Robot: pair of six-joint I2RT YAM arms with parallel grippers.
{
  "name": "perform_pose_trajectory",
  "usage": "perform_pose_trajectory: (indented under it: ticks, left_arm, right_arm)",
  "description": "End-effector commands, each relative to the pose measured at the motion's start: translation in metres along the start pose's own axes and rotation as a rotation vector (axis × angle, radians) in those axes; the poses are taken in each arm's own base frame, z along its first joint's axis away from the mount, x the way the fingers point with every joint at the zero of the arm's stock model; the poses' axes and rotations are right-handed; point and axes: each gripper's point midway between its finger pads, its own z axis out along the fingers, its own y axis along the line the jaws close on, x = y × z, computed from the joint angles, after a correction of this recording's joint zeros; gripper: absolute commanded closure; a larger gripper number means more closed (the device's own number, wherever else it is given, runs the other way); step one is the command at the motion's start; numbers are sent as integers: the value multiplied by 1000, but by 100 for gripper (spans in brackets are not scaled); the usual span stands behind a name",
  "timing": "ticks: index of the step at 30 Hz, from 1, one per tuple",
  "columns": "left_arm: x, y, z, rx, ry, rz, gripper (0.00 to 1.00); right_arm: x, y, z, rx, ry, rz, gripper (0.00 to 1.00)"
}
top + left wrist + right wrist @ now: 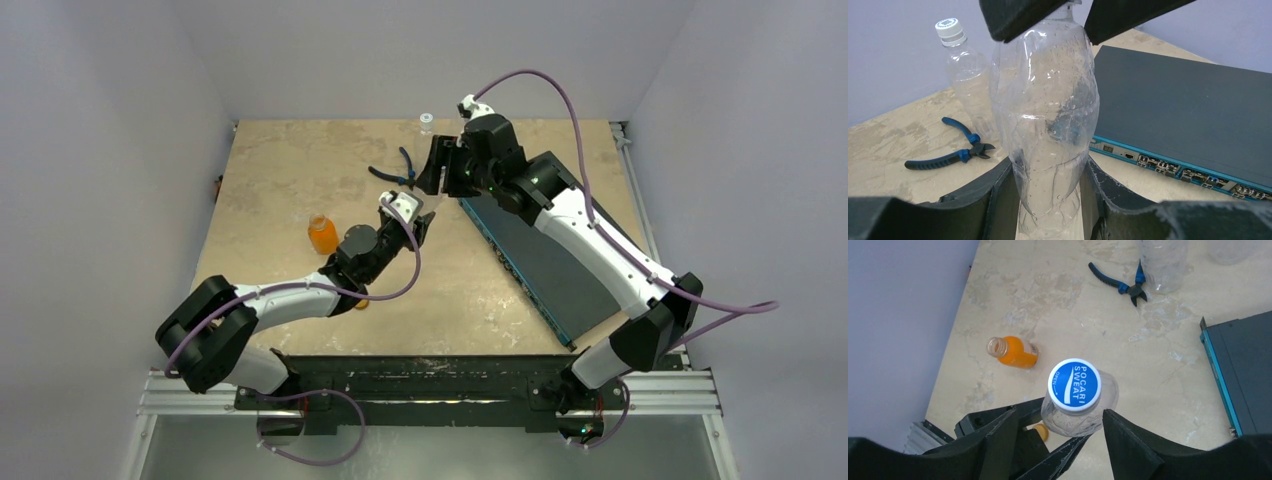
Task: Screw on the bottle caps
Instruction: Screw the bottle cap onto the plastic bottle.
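Note:
My left gripper (1048, 200) is shut on the lower body of a clear bottle (1048, 110), which is held upright above the table. A blue cap (1074, 384) sits on that bottle's neck. Directly above it, my right gripper (1058, 415) is open, with a finger on each side of the cap and a gap at both. In the top view the right gripper (440, 168) hovers just over the left gripper (420, 228). The squat orange bottle (1013, 351) stands uncapped to the left. A flat orange-brown cap (1041, 431) lies on the table under the left arm.
A second clear bottle (968, 85) with a whitish cap (950, 29) stands at the back. Blue-handled pliers (948, 152) lie in front of it. A dark network switch (1188, 110) with a teal front edge lies to the right.

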Motion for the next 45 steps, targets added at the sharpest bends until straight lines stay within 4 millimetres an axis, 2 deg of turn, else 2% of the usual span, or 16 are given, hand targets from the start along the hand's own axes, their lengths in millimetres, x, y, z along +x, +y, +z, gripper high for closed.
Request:
perform_pose_trajectory:
  ticks: [1,4,9,14,17,21,28,33,39,45]
  left_arm:
    - [-22,-5,0,19,-88,-62,100]
    - [-21,-5,-2,22,-86,-74,100]
    - [-21,-8,-4,35,-80,-81,100]
    - [-24,-19,-7,121,-63,-92,100]
    - [-28,-30,-13,232,-43,-120,100]
    - [-43,-29,-29,343,-31,-159,100]
    - [-66,-39,-64,550,-3,-197,100]
    - [-80,-46,-83,657,-10,-232,100]
    - [-86,-47,-90,699,-17,-244,100]
    - [-89,-49,-91,726,-23,-260,100]
  right_arm:
    - [-16,17,-24,-56,-42,-10,28]
    - [-18,15,-30,-55,-62,-18,18]
    - [-17,9,-42,-56,-93,-45,9]
    - [-27,15,-72,-142,-182,-158,4]
    - [-33,18,-87,-231,-229,-233,5]
    - [-36,25,-106,-407,-253,-307,7]
    - [-29,39,-117,-674,-271,-399,22]
    - [-22,60,-124,-878,-255,-447,25]
    - [-20,67,-123,-947,-228,-471,24]
    - [-16,62,-113,-933,-202,-452,27]
